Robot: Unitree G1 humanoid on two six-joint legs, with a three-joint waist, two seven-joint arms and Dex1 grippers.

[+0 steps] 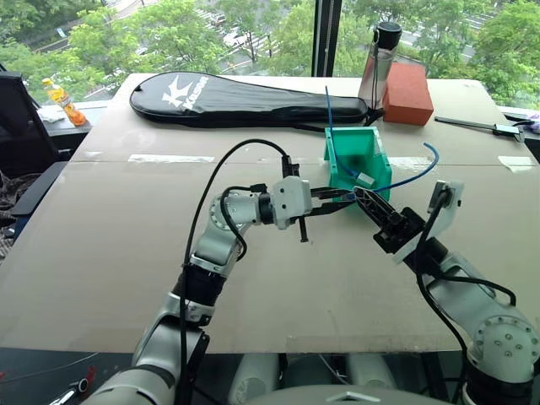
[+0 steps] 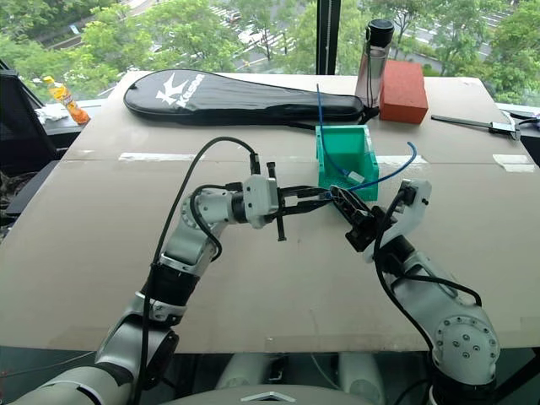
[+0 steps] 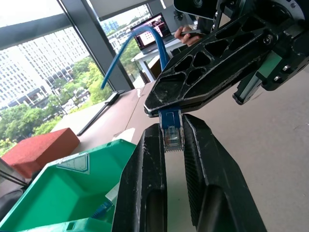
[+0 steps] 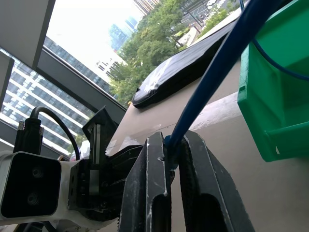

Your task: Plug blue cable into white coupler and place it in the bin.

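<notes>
Altogether two tools (image 1: 348, 194) (image 1: 361, 197), one bin (image 1: 342, 148) — two cables (image 1: 413, 175) (image 1: 329, 118)

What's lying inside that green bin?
Inside the bin: a straight blue cable ending in a grey-white block. The front wall covers part of its floor.

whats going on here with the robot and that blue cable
Both grippers are shut on the blue cable above the table, just in front of the green bin. The left gripper pinches its clear plug; the right gripper clamps the cord right behind it. A second blue cable with a whitish block lies in the bin.
</notes>
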